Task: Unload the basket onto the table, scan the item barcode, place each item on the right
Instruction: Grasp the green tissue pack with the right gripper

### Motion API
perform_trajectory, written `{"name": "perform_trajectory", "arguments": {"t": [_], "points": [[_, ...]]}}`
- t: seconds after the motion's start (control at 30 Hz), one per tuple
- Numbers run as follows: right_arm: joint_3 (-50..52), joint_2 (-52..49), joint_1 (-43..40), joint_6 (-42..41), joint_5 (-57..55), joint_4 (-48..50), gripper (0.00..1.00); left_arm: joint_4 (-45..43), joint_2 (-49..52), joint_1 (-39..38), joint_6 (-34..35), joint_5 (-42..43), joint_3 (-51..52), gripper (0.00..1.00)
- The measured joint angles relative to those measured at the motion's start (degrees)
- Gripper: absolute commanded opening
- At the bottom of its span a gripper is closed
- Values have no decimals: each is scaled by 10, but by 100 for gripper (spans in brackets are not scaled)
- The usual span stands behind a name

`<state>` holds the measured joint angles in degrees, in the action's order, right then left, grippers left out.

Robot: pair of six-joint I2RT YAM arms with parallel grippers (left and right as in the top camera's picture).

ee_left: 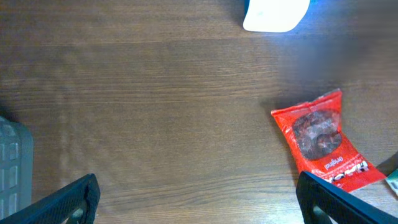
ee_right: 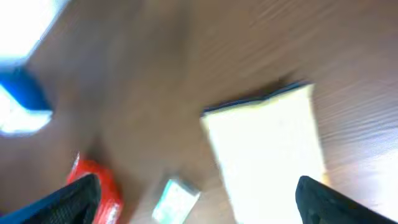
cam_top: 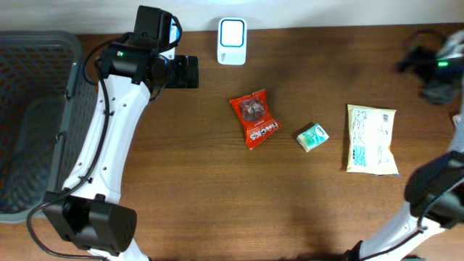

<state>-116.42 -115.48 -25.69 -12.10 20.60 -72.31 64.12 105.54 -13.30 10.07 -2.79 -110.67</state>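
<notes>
A white scanner [cam_top: 232, 41] stands at the table's far edge. Four items lie on the wood: a red snack packet [cam_top: 254, 118], a small green box [cam_top: 312, 137], a pale yellow packet [cam_top: 371, 138] and one more at the far right edge. My left gripper [cam_top: 190, 72] hovers open to the left of the scanner. In the left wrist view the left gripper [ee_left: 198, 190] holds nothing, with the red packet [ee_left: 323, 140] by its right finger and the scanner [ee_left: 275, 14] at the top. My right gripper [cam_top: 428, 69] is blurred at the far right. In the blurred right wrist view the right gripper [ee_right: 198, 190] is open and empty above the pale packet [ee_right: 267, 149] and the green box [ee_right: 176, 200].
A dark grey basket [cam_top: 32, 65] stands at the table's left end, and its corner [ee_left: 12, 162] shows in the left wrist view. The left arm's white links run from the near edge up the left side. The right arm's base sits at the near right corner.
</notes>
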Motion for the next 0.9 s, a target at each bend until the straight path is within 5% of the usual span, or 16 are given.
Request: {"name": "perform_trajectory", "arguments": {"t": [0.07, 0.13, 0.37, 0.77, 0.8, 0.83, 0.9], "points": [[67, -7, 81, 20, -43, -56, 90, 0, 0, 0, 0, 0, 0, 99], [138, -20, 155, 11, -82, -42, 57, 0, 0, 0, 0, 0, 0, 99], [385, -24, 164, -15, 37, 132, 53, 0, 0, 0, 0, 0, 0, 99], [407, -23, 164, -88, 133, 227, 43, 0, 0, 0, 0, 0, 0, 99], [415, -22, 164, -110, 134, 243, 33, 0, 0, 0, 0, 0, 0, 99], [425, -16, 165, -135, 138, 270, 6, 0, 0, 0, 0, 0, 0, 99], [439, -12, 173, -163, 143, 311, 4, 0, 0, 0, 0, 0, 0, 99]]}}
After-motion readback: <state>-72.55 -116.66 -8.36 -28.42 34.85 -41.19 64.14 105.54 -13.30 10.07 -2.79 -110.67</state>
